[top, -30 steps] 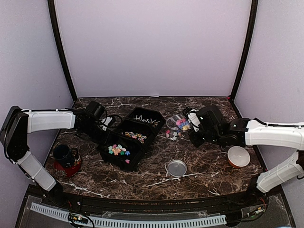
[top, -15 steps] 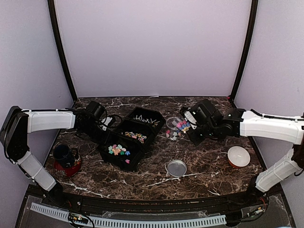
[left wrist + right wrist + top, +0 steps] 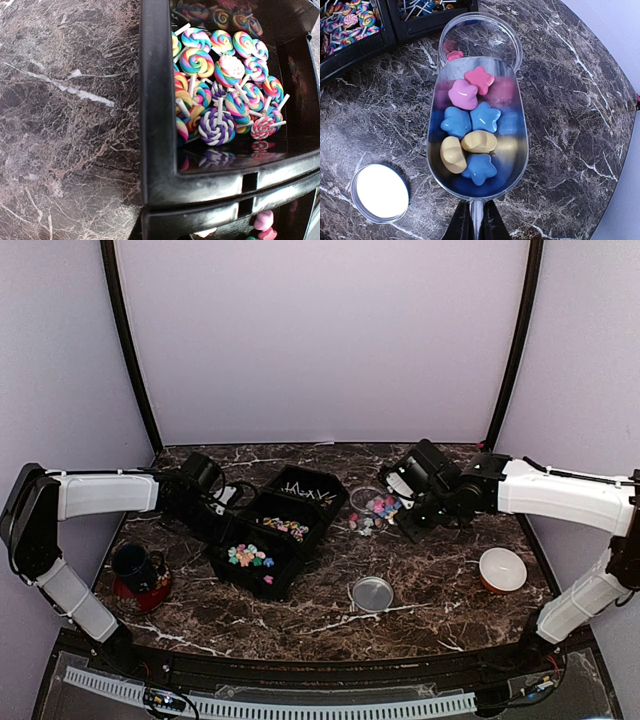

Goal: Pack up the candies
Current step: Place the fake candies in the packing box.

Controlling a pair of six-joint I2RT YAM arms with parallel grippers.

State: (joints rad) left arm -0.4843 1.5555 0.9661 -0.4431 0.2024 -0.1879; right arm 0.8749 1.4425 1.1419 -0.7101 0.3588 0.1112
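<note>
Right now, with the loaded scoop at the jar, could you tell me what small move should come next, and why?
Probably tilt the scoop tip-down a little, so the candies slide into the jar. The scoop's front lip already overlaps the jar's open mouth, several candies lie in the scoop, and several more show inside the jar.

Glossy candies (image 3: pixel 470 117) fill a shiny metal scoop (image 3: pixel 518 150) above polished marble (image 3: pixel 570 100).

No legible text or labels anywhere
</note>
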